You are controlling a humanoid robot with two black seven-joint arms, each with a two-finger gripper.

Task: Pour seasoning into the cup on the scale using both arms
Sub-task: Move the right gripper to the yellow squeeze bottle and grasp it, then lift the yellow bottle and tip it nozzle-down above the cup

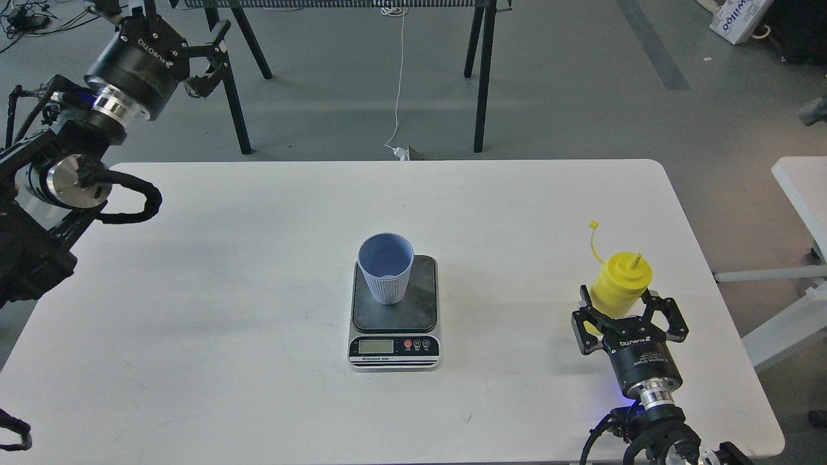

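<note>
The scale (395, 312) lies at the middle of the table (258, 271), with the cup (386, 269) upright on its far left part. The seasoning (619, 283) stands well to the right, near the table's right edge.

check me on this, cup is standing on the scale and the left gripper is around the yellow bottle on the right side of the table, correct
Not quite: the right gripper, not the left, is around the yellow bottle. The left gripper is raised at far left, holding nothing. The cup does stand on the scale, as the head view shows.
</note>
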